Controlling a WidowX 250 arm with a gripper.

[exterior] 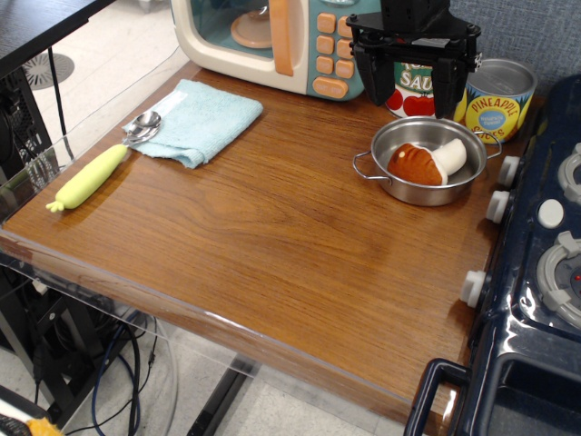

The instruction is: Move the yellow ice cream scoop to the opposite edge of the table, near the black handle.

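The yellow ice cream scoop (pixel 98 170) lies at the left edge of the table (pixel 272 236), lime-yellow handle toward the front left, silver bowl (pixel 143 124) resting against a light blue towel. The black handle (pixel 434 389) of the toy stove shows at the bottom right corner. My gripper (pixel 413 91) hangs at the back right, above the far rim of a metal pot, far from the scoop. Its two black fingers (pixel 372 82) stand apart and hold nothing.
A light blue towel (pixel 201 121) lies at the back left. A toy microwave (pixel 272 41) stands at the back. A metal pot (pixel 427 162) holds a toy drumstick. Two cans (pixel 497 98) stand behind it. The dark stove (pixel 536 272) with grey-white knobs lines the right edge.
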